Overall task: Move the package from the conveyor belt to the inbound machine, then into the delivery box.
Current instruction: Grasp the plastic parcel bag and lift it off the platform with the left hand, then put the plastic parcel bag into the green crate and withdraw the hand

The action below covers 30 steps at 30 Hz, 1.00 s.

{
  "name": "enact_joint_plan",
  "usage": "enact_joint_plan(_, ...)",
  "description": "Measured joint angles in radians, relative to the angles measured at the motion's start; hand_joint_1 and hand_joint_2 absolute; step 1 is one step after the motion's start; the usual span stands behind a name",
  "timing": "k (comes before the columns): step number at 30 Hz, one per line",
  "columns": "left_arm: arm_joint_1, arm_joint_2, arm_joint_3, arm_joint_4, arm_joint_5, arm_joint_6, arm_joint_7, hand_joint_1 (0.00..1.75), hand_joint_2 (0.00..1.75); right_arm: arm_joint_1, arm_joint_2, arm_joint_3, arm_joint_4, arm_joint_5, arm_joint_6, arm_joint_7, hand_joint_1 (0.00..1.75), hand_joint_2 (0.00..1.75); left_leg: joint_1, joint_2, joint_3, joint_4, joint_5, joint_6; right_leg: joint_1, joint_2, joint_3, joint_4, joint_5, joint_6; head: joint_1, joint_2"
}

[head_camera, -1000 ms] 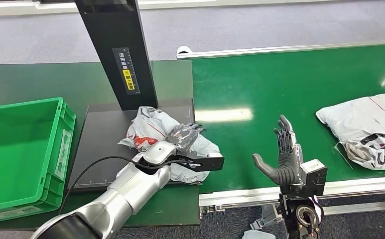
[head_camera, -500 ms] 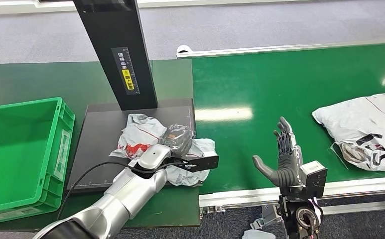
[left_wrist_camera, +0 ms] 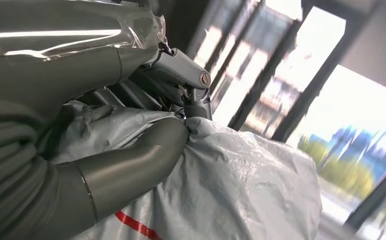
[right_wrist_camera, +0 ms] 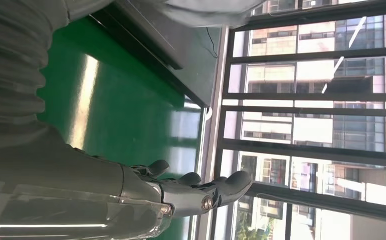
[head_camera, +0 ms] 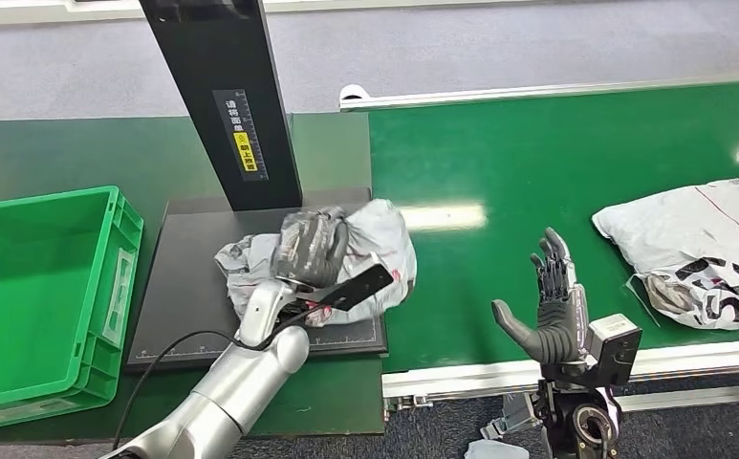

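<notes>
Now your left hand [head_camera: 310, 251] grips the package [head_camera: 375, 251] above the inbound machine [head_camera: 193, 277] (right hand [head_camera: 552, 304] spread, holding nothing); the delivery box [head_camera: 117, 258] comes next.

A green conveyor belt [head_camera: 556, 163] runs across the right side, with a grey package [head_camera: 705, 251] lying on it near the right edge. Left of it, a dark green table [head_camera: 78, 158] carries a black scanner plate [head_camera: 198, 277], above which your left hand holds a crumpled grey package [head_camera: 365, 251], and an open green crate [head_camera: 35, 287] beside the plate.
</notes>
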Motion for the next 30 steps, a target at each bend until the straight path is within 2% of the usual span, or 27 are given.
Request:
enact_joint_plan(2,0.026,0.005,0.035,-0.097,0.027,0.051,-0.083,1.75,1.75,0.004,0.000,0.000,-0.004,-0.011,-0.010,0.000,0.00,1.75,0.000,0.000,0.000,0.000,0.000,0.000,0.000,0.000,-0.001,0.000,0.000,0.000,0.000,0.000)
enact_joint_plan(6,0.069,0.004,0.151,-0.268,0.074,0.065,-0.261,1.75,1.75,0.012,-0.002,0.000,-0.010,-0.035,-0.024,-0.002,0.00,1.75,0.000,0.001,-0.001,0.000,0.000,0.000,0.000,0.000,-0.001,0.000,0.000,0.000,0.000,0.000)
enact_joint_plan(12,0.110,-0.019,0.373,-0.413,0.049,0.065,-0.459,1.75,1.75,0.027,-0.008,-0.002,-0.021,-0.081,-0.024,-0.005,0.00,1.75,0.000,0.001,-0.001,0.000,0.000,0.000,0.000,0.000,-0.002,0.000,0.000,0.000,0.000,0.000)
enact_joint_plan(14,0.113,-0.030,0.456,-0.444,0.041,0.065,-0.503,1.75,1.75,0.031,-0.010,-0.003,-0.025,-0.085,-0.024,-0.006,0.00,1.75,0.000,0.001,-0.001,0.000,0.000,0.000,0.000,0.001,-0.002,0.000,0.000,0.000,0.000,0.000)
enact_joint_plan(17,0.118,-0.042,0.542,-0.479,0.005,0.065,-0.525,1.75,1.75,0.035,-0.011,-0.003,-0.030,-0.085,-0.024,-0.006,0.00,1.75,0.000,0.001,-0.001,0.000,0.000,0.000,0.000,0.000,-0.002,0.000,0.000,0.000,0.000,0.000)
enact_joint_plan(20,0.109,-0.054,0.650,-0.539,-0.142,0.065,-0.542,1.75,1.75,0.037,-0.011,-0.004,-0.033,-0.087,-0.024,-0.006,0.00,1.75,0.000,0.001,-0.002,0.000,0.000,0.000,0.000,0.001,-0.002,0.000,0.000,0.000,0.000,0.000)
enact_joint_plan(22,0.081,-0.048,0.749,-0.564,-0.235,0.065,-0.533,1.75,1.75,0.037,-0.012,-0.004,-0.034,-0.092,-0.024,-0.008,0.00,1.75,0.000,0.002,-0.002,0.000,0.000,0.000,0.000,0.002,-0.002,0.000,0.000,0.000,0.000,0.000)
enact_joint_plan(25,0.025,-0.006,0.899,-0.569,-0.299,0.065,-0.501,1.75,1.75,0.038,-0.016,-0.004,-0.034,-0.113,-0.024,-0.010,0.00,1.75,0.001,0.002,-0.001,0.000,0.000,0.000,0.001,0.002,-0.003,0.001,0.000,0.000,0.000,0.000)
enact_joint_plan(30,-0.063,0.094,1.105,-0.554,-0.325,0.065,-0.460,1.75,1.75,0.046,-0.024,-0.004,-0.042,-0.124,-0.024,-0.009,0.00,1.75,0.003,0.002,-0.002,0.000,0.000,-0.001,0.003,0.002,-0.003,0.001,0.000,-0.001,0.000,0.000)
